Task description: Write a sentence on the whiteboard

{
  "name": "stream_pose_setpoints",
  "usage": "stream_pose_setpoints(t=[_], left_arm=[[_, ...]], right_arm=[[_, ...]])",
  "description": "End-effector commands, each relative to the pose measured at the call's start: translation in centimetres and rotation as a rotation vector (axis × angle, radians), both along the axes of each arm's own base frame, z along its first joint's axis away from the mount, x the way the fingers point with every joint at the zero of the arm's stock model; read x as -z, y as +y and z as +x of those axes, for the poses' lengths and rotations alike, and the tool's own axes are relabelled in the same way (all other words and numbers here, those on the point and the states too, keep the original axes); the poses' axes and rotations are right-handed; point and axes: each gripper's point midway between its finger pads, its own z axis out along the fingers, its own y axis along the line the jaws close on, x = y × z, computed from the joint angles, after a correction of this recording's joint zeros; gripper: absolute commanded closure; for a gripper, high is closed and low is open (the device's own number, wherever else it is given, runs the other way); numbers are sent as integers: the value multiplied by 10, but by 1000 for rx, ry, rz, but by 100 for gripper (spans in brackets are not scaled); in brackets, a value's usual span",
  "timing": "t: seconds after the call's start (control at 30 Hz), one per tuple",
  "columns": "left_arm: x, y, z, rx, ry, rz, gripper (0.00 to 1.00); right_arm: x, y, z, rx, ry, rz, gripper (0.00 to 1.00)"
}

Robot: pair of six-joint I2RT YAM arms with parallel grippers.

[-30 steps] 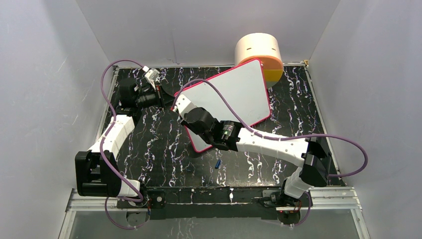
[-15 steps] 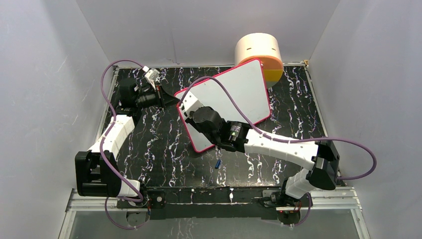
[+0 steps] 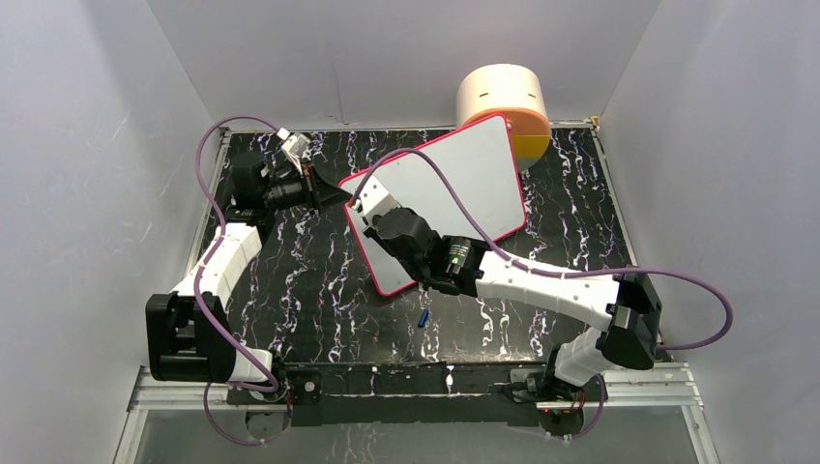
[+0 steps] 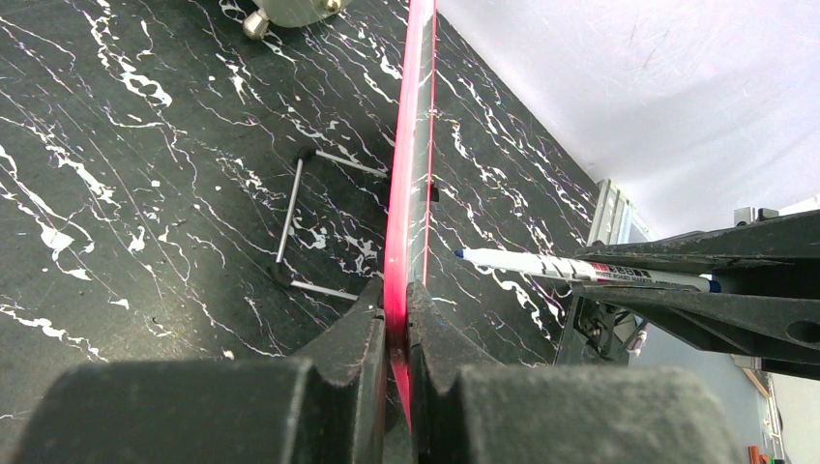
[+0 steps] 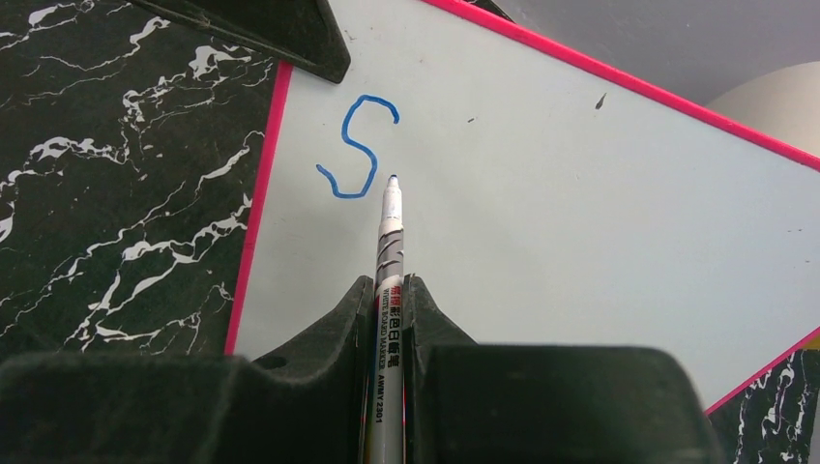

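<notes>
whiteboard [image 3: 474,179] propped tilted at far middle of table [image 3: 290,290], left edge pinched in closed left gripper [image 4: 396,302]. right gripper [image 5: 387,286] clamped on marker [image 5: 390,227], tip just right of sentence [image 5: 358,145], so far lone blue "s". step: starting second letter; next likely needs tip pressed on and short steady strokes. versus earlier frame: right wrist shifted slightly right, away from board's far-left corner, board unmoved.

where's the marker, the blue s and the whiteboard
marker [image 5: 390,220], right wrist view, barrel below the tip
blue s [image 5: 360,146], right wrist view, middle of the stroke
whiteboard [image 5: 580,213], right wrist view, bare white face
</notes>
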Motion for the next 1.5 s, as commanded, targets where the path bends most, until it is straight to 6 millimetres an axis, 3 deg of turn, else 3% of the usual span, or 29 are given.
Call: stream_pose_setpoints(t=[0.0, 1.2, 1.47], left_arm=[[13, -6, -7, 34, -1, 37, 100], [16, -7, -7, 41, 6, 35, 100], [15, -8, -8, 42, 4, 36, 100]], right_arm=[[-18, 2, 5, 25, -23, 82, 100], [-1, 15, 16, 5, 3, 73, 100], [2, 8, 19, 36, 0, 52, 100]])
